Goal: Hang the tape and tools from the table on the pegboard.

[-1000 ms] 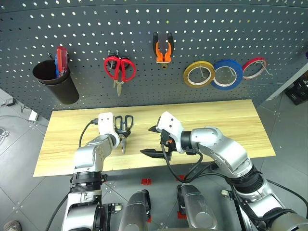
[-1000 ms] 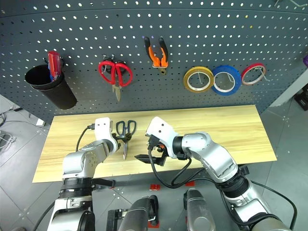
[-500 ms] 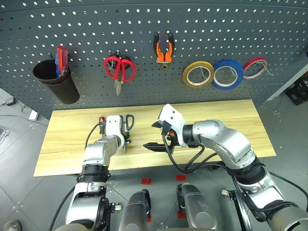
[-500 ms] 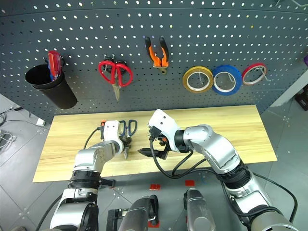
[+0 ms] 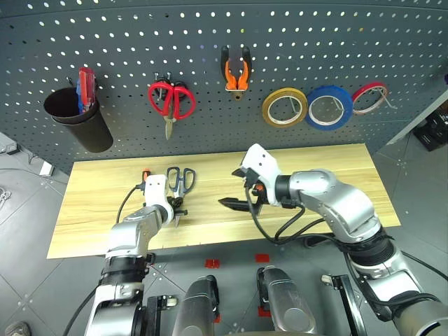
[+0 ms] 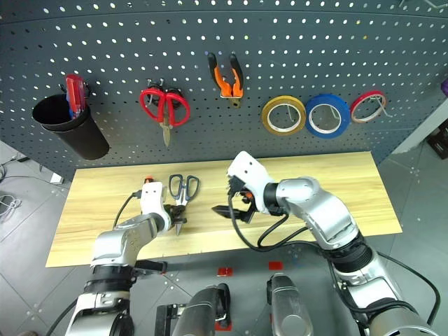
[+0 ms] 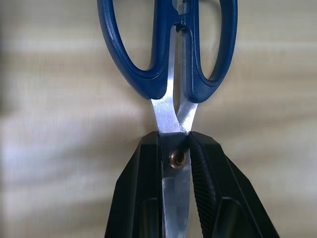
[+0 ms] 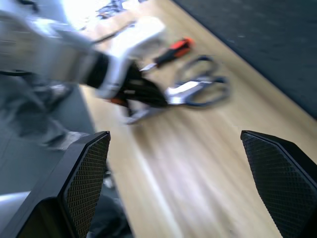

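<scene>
The dark blue-handled scissors point(image 5: 181, 180) lie on the table point(image 5: 322, 171) at the left, handles toward the pegboard point(image 5: 336, 42). My left gripper point(image 5: 173, 208) is shut on them at the pivot, its black fingers point(image 7: 142, 188) clamping the blades just below the handles point(image 7: 148, 74). The screwdriver point(image 5: 146, 173) lies beside that hand, mostly hidden; its orange handle point(image 8: 177, 48) is visible. My right gripper point(image 5: 236, 189) hovers open and empty over the table's middle. The pliers point(image 5: 237, 70) and the tan-yellow tape point(image 5: 285, 108) hang on the pegboard.
Red-handled scissors point(image 5: 171, 100), a blue roll point(image 5: 329, 107) and a thin red roll point(image 5: 369, 98) also hang on the pegboard. A black cup point(image 5: 77, 120) holding a red tool is mounted at its left. The table's right half is bare wood.
My left gripper has gone from open around the scissors to shut on them and drawn back slightly. My right gripper, still open, has drifted right, away from the scissors, and a little up.
</scene>
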Available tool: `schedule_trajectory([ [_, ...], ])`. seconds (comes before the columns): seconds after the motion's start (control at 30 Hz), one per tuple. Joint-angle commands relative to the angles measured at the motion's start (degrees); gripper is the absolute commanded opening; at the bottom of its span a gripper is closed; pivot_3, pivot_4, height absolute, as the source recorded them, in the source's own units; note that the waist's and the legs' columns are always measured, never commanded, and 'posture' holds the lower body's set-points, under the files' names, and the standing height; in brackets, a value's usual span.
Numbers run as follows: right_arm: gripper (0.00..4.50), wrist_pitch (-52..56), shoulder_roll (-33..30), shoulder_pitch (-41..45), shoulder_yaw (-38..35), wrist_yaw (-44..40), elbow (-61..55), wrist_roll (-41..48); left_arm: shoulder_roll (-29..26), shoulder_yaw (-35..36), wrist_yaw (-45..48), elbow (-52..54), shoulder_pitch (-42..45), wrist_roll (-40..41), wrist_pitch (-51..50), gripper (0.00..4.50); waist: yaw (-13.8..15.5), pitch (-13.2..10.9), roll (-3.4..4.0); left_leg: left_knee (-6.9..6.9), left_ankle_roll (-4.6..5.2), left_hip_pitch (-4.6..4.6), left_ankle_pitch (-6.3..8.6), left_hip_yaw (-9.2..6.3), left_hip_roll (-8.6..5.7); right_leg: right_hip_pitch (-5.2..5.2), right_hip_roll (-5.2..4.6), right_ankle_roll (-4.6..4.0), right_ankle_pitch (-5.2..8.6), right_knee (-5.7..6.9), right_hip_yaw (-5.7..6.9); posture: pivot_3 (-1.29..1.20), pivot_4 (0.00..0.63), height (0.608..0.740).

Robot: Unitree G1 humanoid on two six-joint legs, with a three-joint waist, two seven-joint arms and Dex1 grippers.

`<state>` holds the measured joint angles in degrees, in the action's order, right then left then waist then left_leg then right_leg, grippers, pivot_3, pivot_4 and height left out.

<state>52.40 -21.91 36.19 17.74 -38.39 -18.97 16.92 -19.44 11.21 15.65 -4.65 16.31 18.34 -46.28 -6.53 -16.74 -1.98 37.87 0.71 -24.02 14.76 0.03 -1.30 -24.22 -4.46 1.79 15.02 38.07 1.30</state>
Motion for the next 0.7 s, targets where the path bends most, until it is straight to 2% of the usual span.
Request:
schedule_trajectory([
  [0.03, 4.50, -10.63, -1.61, -3.28, -4.09, 0.83, -4.96, -1.82, -2.48, 2.59, 4.56, 15.20, -5.00, 4.70, 0.24, 0.51, 0.05, -0.05, 0.05, -0.01, 0.00, -0.01, 0.00, 0.02, 0.00, 0.01, -0.03, 0.00, 0.00, -0.04, 0.00, -0.27, 0.327, 0.740],
  [0.1, 4.50, -13.79, -3.08, -5.60, -6.43, -2.22, -8.17, 0.92, -3.89, 2.81, 6.35, 22.54, -8.82, 5.55, 2.13, 0.51, 0.16, -0.12, 0.10, -0.03, -0.01, -0.02, 0.02, 0.04, -0.01, 0.02, -0.06, 0.00, 0.00, -0.11, 0.01, -0.27, 0.329, 0.740],
  [0.2, 4.50, -11.46, -3.11, -6.09, -11.80, -3.68, -12.46, 8.02, -7.09, 2.35, 9.82, 33.43, -13.18, 6.33, 5.38, 0.51, 0.09, -0.59, 0.19, 0.00, 0.12, -0.02, 0.10, 0.09, -0.02, 0.05, -0.12, 0.00, 0.00, -0.18, 0.00, -0.28, 0.329, 0.740],
  [0.37, 4.50, -9.53, -4.52, -3.89, -15.72, -4.68, -15.51, 14.43, -11.74, 4.46, 13.60, 42.61, -15.63, 8.96, 6.53, 0.51, 0.06, -0.71, 0.25, 0.00, 0.13, 0.00, 0.11, 0.03, -0.01, 0.06, -0.13, -0.07, -0.05, -0.12, 0.07, -0.29, 0.321, 0.740],
  [0.47, 4.50, -10.30, -5.46, -3.30, -16.05, -5.16, -15.83, 15.75, -14.73, 6.33, 14.31, 43.59, -15.27, 7.84, 9.24, 0.51, -0.03, -0.73, 0.27, -0.01, 0.14, -0.01, 0.11, 0.04, -0.01, 0.06, -0.12, -0.07, -0.05, -0.14, 0.07, -0.29, 0.315, 0.740],
  [0.7, 4.50, -12.82, -5.67, -2.72, -15.32, -4.33, -14.10, 14.82, -15.17, 9.29, 10.37, 39.77, -7.05, 7.78, 10.85, 0.51, 0.06, -0.77, 0.20, 0.08, 0.15, -0.07, 0.11, 0.02, -0.03, 0.07, -0.08, -0.04, -0.06, -0.13, 0.15, -0.28, 0.310, 0.740],
])
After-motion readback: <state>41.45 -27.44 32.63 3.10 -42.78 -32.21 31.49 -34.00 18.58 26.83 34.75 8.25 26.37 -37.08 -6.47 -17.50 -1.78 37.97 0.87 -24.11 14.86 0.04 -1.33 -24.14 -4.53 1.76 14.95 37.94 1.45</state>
